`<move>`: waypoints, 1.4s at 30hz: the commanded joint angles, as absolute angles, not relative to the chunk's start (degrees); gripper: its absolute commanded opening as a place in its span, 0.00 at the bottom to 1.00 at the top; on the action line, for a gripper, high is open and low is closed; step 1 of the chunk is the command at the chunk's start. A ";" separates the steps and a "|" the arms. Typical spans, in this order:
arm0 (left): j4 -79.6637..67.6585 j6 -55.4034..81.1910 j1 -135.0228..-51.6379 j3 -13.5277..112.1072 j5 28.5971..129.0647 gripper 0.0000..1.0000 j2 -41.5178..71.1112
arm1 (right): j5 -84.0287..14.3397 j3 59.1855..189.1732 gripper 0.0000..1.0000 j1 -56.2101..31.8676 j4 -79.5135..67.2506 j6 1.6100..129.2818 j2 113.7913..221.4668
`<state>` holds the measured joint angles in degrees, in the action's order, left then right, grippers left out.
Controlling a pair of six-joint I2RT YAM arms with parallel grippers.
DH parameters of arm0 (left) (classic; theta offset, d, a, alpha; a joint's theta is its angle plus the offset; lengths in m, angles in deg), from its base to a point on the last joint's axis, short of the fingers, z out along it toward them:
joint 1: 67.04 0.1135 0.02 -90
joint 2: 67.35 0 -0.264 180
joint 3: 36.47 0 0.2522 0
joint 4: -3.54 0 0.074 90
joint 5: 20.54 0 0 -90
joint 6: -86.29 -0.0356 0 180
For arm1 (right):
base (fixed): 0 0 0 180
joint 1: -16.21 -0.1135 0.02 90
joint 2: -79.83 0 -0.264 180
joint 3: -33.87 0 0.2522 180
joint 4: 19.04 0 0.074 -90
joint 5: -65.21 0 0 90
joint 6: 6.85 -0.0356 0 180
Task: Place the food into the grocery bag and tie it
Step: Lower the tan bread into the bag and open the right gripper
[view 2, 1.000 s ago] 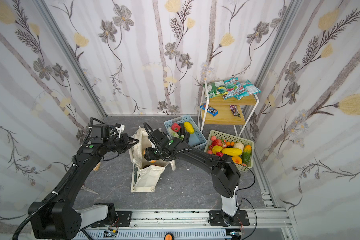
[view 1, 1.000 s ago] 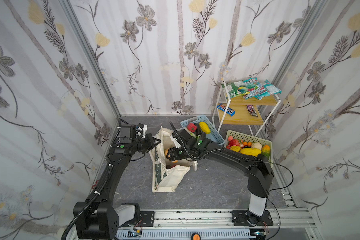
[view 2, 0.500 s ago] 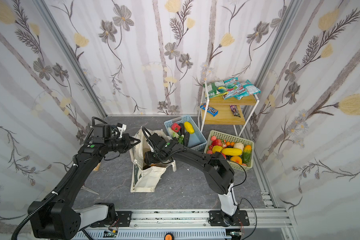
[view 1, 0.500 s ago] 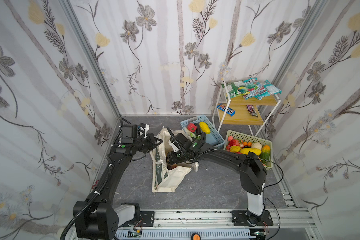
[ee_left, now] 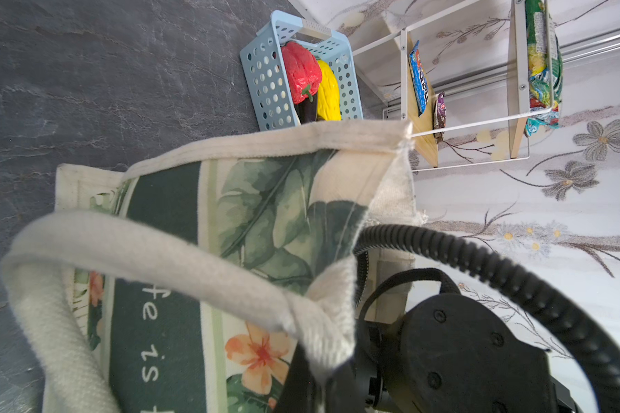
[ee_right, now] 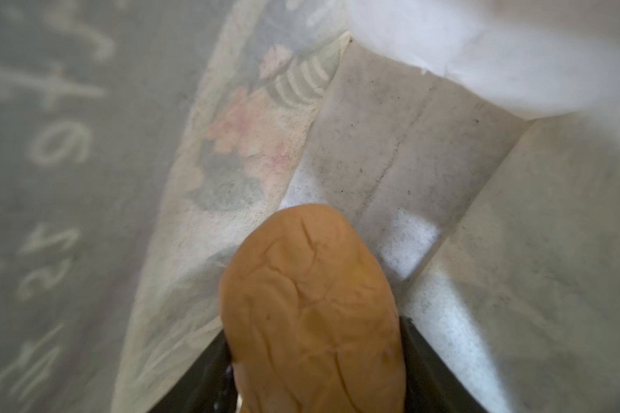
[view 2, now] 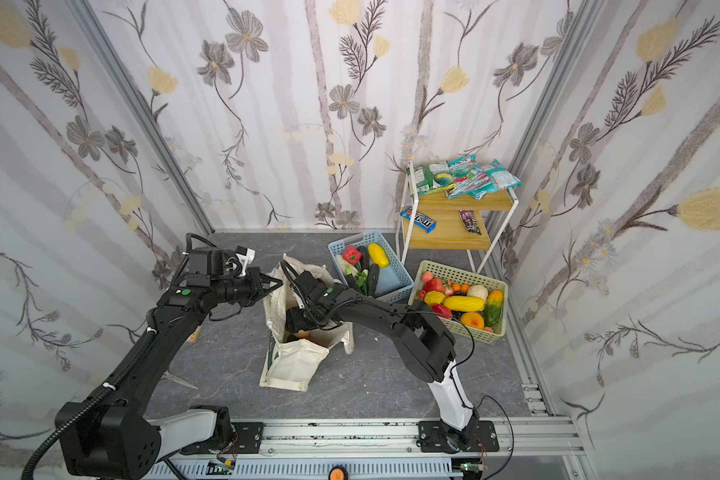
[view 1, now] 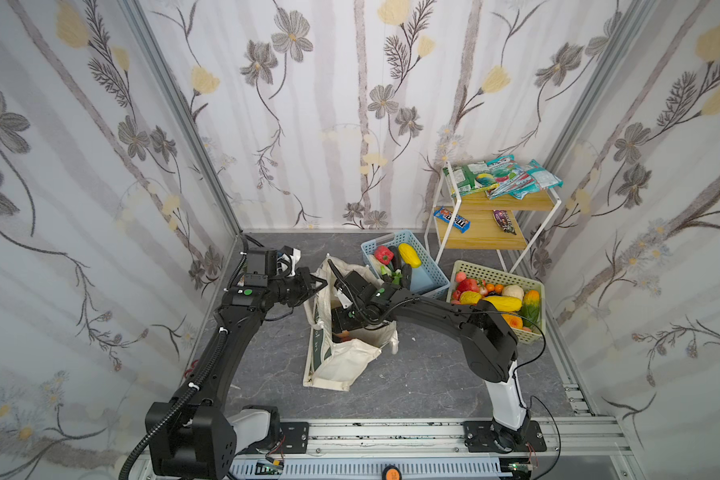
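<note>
The left end effector pinches the bag rim, "fe is" printed just beside; the right end effector, inside, grips an orange toy.

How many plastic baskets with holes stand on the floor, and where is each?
2. The light blue basket sits between the grocery bag and the shelf rack; the pale yellow basket sits in front of that rack, on the right. None appears hidden.

Left end effector clamped tight; right end effector gripping, angled downward.
</note>
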<state>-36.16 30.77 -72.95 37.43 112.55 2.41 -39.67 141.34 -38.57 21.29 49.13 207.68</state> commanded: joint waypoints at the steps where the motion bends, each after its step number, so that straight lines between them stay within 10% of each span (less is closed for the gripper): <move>1: -35.47 30.49 -72.97 37.90 112.07 0.00 2.40 | -41.66 142.43 0.63 -38.70 19.90 48.54 209.28; 42: -35.01 30.26 -72.14 38.31 109.45 0.00 2.61 | -45.82 140.70 0.84 -35.69 15.11 51.51 199.12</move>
